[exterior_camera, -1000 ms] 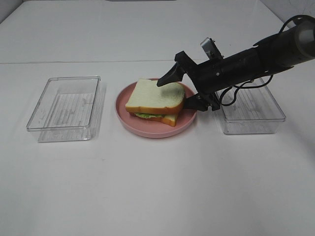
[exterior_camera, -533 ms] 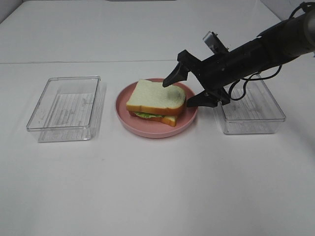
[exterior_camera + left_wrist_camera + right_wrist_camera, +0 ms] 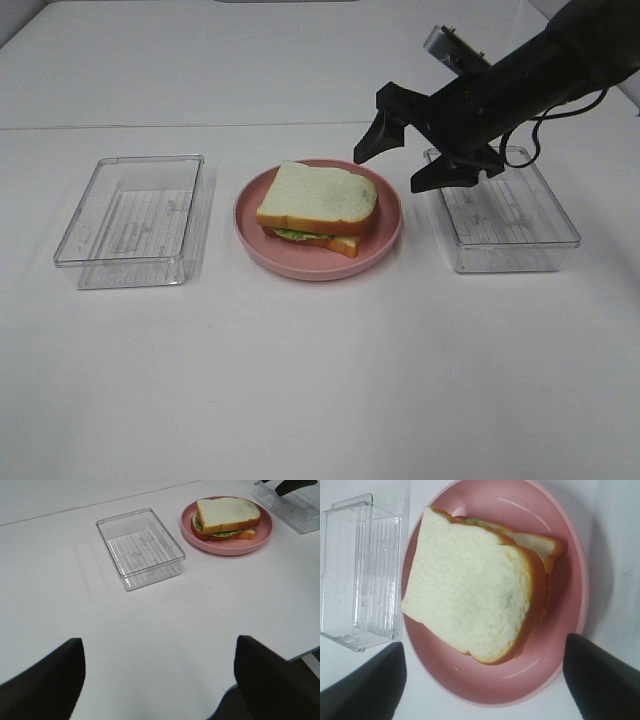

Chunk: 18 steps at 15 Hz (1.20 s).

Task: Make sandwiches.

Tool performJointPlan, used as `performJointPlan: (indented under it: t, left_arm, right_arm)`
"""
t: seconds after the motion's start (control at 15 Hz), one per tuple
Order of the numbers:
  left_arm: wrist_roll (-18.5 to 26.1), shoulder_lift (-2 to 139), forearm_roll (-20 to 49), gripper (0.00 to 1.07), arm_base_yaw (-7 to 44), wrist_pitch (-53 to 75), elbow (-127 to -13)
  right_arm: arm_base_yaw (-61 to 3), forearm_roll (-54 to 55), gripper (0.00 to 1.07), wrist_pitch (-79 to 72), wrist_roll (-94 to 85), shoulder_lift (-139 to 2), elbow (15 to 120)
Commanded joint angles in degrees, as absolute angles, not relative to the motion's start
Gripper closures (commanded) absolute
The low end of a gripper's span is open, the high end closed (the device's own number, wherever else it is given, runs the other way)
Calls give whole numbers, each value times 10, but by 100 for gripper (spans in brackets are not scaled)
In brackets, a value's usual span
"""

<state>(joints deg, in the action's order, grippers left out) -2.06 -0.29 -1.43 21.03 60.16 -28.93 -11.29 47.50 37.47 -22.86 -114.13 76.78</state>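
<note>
White table [image 3: 320,380] carries pink plate [image 3: 252,222] between 2 clear trays [image 3: 132,215] [image 3: 510,225]

exterior high: from above, front-on, whole table
left wrist: far back, low
right wrist: close overhead
shared: sandwich [image 3: 318,208] on pink plate [image 3: 385,243]

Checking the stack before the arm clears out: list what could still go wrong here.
1. The sandwich is not squared up: its top slice sits skewed over the bottom slice, so a bump could slide it off.
2. The open right gripper hangs close above the pink plate edge; a low sweep might clip the bread.
3. Its lower finger is over the right tray rim and could catch and drag that light tray.
</note>
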Motion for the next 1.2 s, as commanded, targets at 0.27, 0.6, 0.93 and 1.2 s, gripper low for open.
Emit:
performJointPlan:
  t: [0.27,0.6,0.93,1.2]
  left_arm:
    - [-20,-14,-15,28,211,599,-286]
    - [0,-14,-8,28,211,599,-285]
    - [0,-14,-7,28,211,599,-285]
    - [0,-14,-7,28,211,599,-285]
  right_arm:
    - [-115,247,26,476,-83,-991,770]
    - [-115,127,26,645,-10,-827,728]
    - [-115,119,26,652,-9,-587,543]
    - [-115,103,26,688,-10,-357,394]
